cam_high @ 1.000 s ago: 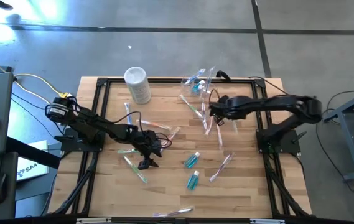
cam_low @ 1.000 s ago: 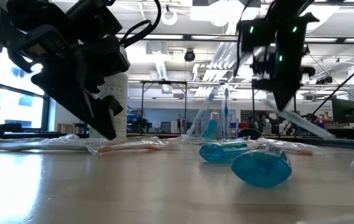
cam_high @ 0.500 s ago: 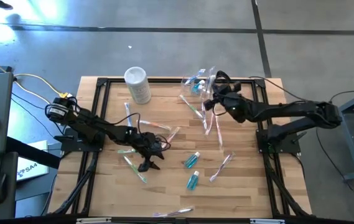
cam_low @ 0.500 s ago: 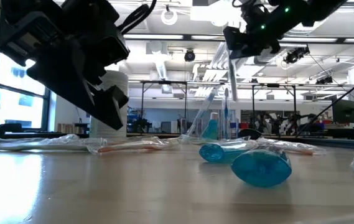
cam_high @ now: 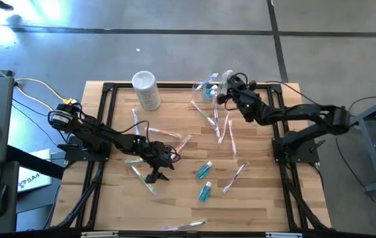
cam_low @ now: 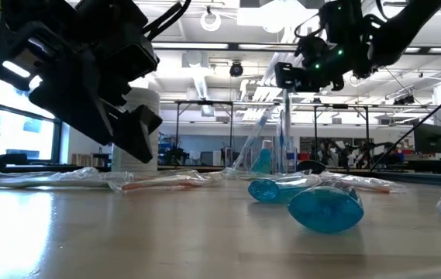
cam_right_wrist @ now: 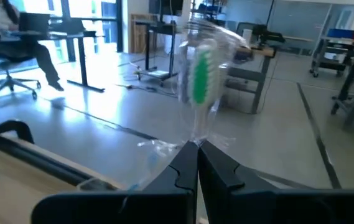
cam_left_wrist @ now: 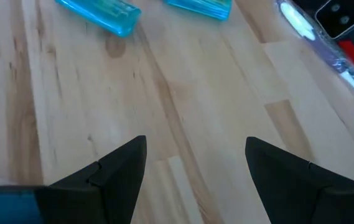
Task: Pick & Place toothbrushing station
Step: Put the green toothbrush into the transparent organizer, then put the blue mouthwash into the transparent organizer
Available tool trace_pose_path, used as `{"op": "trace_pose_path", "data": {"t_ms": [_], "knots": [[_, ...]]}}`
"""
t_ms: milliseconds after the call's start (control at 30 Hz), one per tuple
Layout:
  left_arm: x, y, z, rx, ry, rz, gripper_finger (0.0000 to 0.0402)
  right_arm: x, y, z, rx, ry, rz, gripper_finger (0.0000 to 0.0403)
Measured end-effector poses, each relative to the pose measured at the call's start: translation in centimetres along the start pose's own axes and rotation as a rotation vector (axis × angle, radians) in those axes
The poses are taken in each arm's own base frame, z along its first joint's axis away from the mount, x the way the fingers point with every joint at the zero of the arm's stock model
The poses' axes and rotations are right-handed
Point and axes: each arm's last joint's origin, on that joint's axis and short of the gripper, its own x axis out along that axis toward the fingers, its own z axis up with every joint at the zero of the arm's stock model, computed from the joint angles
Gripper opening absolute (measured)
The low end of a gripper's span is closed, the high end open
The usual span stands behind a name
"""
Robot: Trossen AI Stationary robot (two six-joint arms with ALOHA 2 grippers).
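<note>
High view: the right gripper (cam_high: 225,92) is seen at one o'clock above the table, just beside the clear toothbrushing station (cam_high: 209,86) at one o'clock. The left gripper (cam_high: 159,169) is held at seven o'clock.

Right wrist view: a wrapped green toothbrush (cam_right_wrist: 200,81) is pinched tight in the closed fingers.

Left wrist view: the fingers (cam_left_wrist: 117,168) are spread apart and nothing is gripped.

Wrapped toothbrush (cam_right_wrist: 200,81) blurred, handle hidden by right tool (cam_right_wrist: 196,163)
</note>
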Motion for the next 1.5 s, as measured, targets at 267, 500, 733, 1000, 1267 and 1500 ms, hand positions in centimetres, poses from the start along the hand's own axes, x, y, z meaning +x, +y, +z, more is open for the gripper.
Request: {"op": "trace_pose_path", "data": {"t_ms": [267, 500, 733, 1000, 1267, 1500], "knots": [[-0.2, 0.6, 0.0, -0.008, 0.003, 0.005, 0.0269, 1.8, -0.4, -1.6, 0.014, 0.027, -0.035, 0.0002], [-0.2, 0.6, -0.1, -0.005, 0.006, -0.012, 0.0269, 3.0, 0.0, -4.0, 0.011, 0.067, -0.04, 0.0002], [-0.2, 0.6, -0.1, 0.0, 0.014, -0.011, 0.0269, 3.6, 0.1, -6.0, 0.052, 0.124, -0.106, 0.0002], [-0.2, 0.5, 0.0, 0.021, -0.002, -0.012, 0.0269, 3.5, 0.4, -6.4, -0.001, 0.138, -0.108, 0.0002], [-0.2, 0.6, 0.1, 0.021, -0.005, -0.006, 0.0269, 2.8, 1.2, -6.4, -0.06, 0.142, -0.07, 0.0067], [-0.2, 0.6, 0.1, 0.021, -0.005, -0.005, 0.0269, 2.4, 1.5, -6.5, -0.071, 0.143, -0.117, 0.0184]]}}
